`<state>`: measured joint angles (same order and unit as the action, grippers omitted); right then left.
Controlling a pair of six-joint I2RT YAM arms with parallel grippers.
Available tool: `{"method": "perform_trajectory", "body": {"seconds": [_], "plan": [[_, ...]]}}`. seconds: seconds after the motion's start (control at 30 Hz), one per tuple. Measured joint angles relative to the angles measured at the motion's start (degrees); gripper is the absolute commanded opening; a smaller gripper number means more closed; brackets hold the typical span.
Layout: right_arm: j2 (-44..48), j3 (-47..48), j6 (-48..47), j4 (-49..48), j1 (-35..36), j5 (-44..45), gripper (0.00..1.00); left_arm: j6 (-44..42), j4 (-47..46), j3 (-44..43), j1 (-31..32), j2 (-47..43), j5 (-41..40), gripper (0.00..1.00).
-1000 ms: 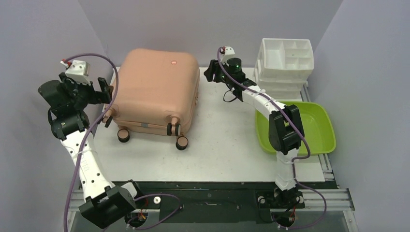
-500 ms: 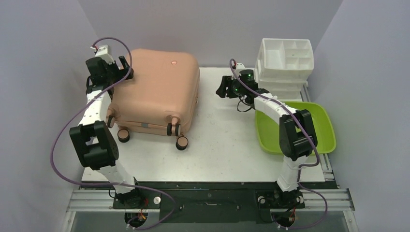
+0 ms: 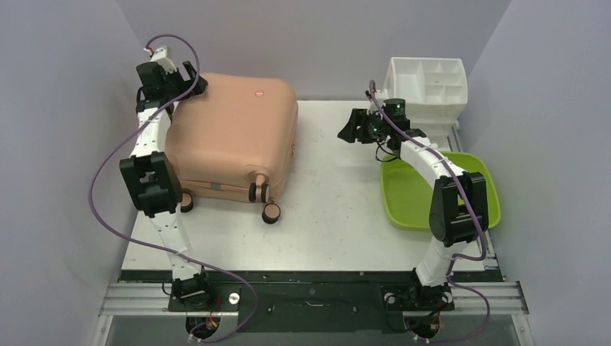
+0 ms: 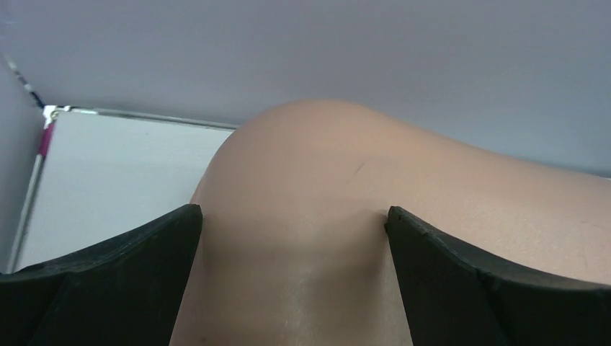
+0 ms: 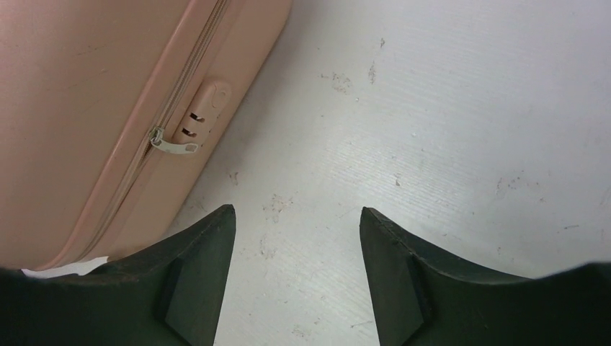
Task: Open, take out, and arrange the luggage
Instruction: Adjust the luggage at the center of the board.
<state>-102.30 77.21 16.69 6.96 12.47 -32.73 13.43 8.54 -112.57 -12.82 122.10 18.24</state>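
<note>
The salmon-pink luggage [image 3: 234, 137] lies closed on the table's left half, wheels toward the near edge. My left gripper [image 3: 193, 81] is open at its far left corner, the fingertips resting on or just above the shell [image 4: 317, 216]. My right gripper [image 3: 351, 132] is open and empty over bare table, well right of the luggage. In the right wrist view the luggage's side [image 5: 94, 108] shows its closed zipper, a metal zipper pull [image 5: 173, 144] and a pink lock [image 5: 205, 108].
A white compartmented organizer [image 3: 425, 90] stands at the back right. A lime-green tray [image 3: 472, 189] sits at the right edge, under my right arm. Grey walls close in the left, back and right sides.
My left arm swung up and reached to the luggage's far left corner. My right gripper drew back to the right, away from the luggage, toward the organizer.
</note>
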Motion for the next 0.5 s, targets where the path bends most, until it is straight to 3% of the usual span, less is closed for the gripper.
{"method": "perform_trajectory", "body": {"seconds": [0.13, 0.5], "plan": [[0.0, -0.02, 0.68, -0.04, -0.96, -2.19, 0.62, 0.72, 2.12, -5.62, 0.5, 4.24, 5.05, 0.97], [-0.02, -0.42, 1.81, -2.75, -1.25, -5.66, 0.64, -8.57, 9.25, -15.45, 4.13, 9.33, 12.61, 0.99]]}}
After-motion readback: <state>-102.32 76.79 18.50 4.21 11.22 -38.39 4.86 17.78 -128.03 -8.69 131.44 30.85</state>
